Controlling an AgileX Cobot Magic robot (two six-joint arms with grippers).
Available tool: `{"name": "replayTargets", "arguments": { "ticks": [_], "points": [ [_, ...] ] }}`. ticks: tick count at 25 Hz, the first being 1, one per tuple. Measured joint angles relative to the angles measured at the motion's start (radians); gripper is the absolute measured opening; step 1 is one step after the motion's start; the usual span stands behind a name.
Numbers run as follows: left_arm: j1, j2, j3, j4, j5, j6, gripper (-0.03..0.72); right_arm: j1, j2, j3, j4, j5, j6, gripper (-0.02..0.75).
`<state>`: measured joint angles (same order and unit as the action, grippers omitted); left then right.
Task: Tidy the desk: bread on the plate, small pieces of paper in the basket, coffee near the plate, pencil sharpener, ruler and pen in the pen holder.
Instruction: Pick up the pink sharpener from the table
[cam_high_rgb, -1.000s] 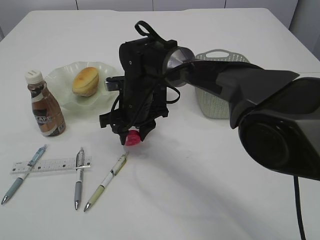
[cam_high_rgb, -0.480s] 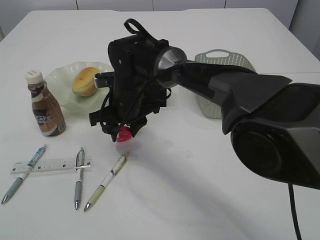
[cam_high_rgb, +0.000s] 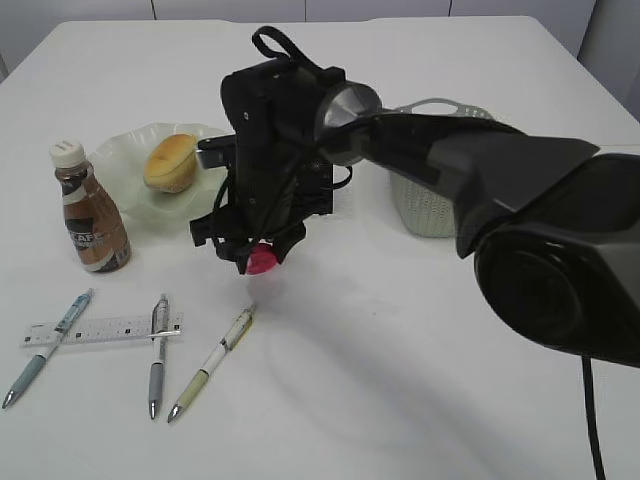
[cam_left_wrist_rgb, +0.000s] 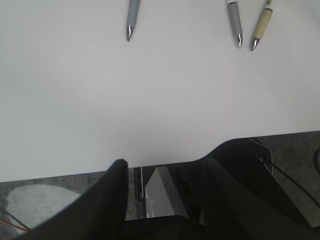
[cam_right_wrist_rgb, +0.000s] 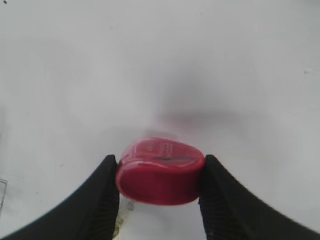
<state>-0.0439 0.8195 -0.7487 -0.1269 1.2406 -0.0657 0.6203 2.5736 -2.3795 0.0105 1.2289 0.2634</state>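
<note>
My right gripper (cam_high_rgb: 262, 258) reaches across the desk (cam_high_rgb: 400, 380) and is shut on the red pencil sharpener (cam_high_rgb: 263, 260), just above the tabletop. In the right wrist view the sharpener (cam_right_wrist_rgb: 161, 172) is pinched between both pads. The bread (cam_high_rgb: 170, 162) lies on the green plate (cam_high_rgb: 115, 155), with the coffee (cam_high_rgb: 90, 212) to its left. The ruler (cam_high_rgb: 100, 330) and three pens, blue (cam_high_rgb: 45, 348), grey (cam_high_rgb: 158, 355) and yellow-green (cam_high_rgb: 213, 360), lie at the front left. The basket (cam_high_rgb: 435, 215) stands behind my right arm. My left gripper (cam_left_wrist_rgb: 165, 182) is open and empty at the desk's edge. The pen holder and the paper are out of view.
My right arm's bulky forearm (cam_high_rgb: 480, 160) crosses the middle of the desk and hides part of the basket. In the left wrist view, three pen tips (cam_left_wrist_rgb: 239, 40) point toward the near desk edge (cam_left_wrist_rgb: 60, 172), with grey floor below it.
The right gripper has risen a little with the sharpener, swinging left and then back right. The left gripper has not changed.
</note>
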Motion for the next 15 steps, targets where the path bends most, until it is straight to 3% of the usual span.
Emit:
{"name": "replayTargets", "arguments": {
  "ticks": [15],
  "points": [
    [0.0, 0.0, 0.0, -0.002, 0.0, 0.0, 0.343, -0.02, -0.189, 0.243, -0.102, 0.0, -0.12, 0.366]
  ]
}}
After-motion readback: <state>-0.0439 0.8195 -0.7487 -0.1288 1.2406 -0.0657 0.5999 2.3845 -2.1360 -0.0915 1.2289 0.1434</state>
